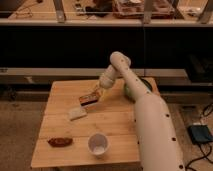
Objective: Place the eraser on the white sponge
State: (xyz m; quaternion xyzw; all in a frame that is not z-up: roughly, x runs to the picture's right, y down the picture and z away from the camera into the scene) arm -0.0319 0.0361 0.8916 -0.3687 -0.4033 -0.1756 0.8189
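The eraser (88,99), a small flat block with a reddish-brown top, hangs tilted just above the wooden table (55,127). My gripper (96,93) is shut on its right end, at the tip of the white arm (142,115) that reaches in from the right. The white sponge (77,114), a pale square pad, lies flat on the table just below and left of the eraser. The two are apart.
A white paper cup (98,144) stands near the table's front edge. A reddish-brown lumpy object (60,142) lies at the front left. A green bowl (126,90) is mostly hidden behind the arm. A blue device (201,134) lies on the floor at the right.
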